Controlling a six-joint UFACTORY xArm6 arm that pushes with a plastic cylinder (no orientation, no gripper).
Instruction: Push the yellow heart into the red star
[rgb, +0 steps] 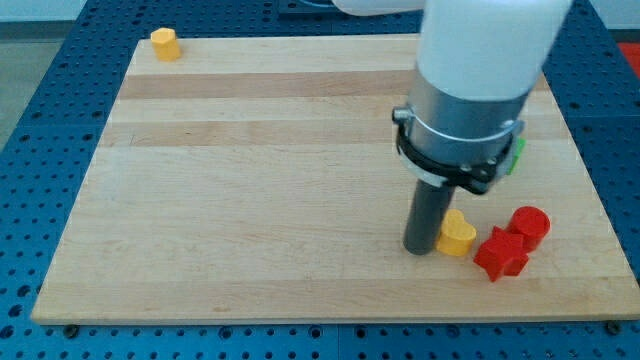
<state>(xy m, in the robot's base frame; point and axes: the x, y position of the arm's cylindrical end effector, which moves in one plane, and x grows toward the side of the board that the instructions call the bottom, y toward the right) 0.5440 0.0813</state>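
Observation:
The yellow heart (458, 234) lies on the wooden board (250, 200) near the view's bottom right. The red star (500, 253) sits just to its right and slightly lower, almost touching it. My tip (420, 248) stands on the board right against the heart's left side. The rod rises from there into the arm's large grey and white body (470, 90).
A red cylinder (530, 226) stands just up and right of the star. A green block (517, 152) is mostly hidden behind the arm body. A yellow block (165, 44) sits at the board's top left corner. The board's bottom edge runs close below the star.

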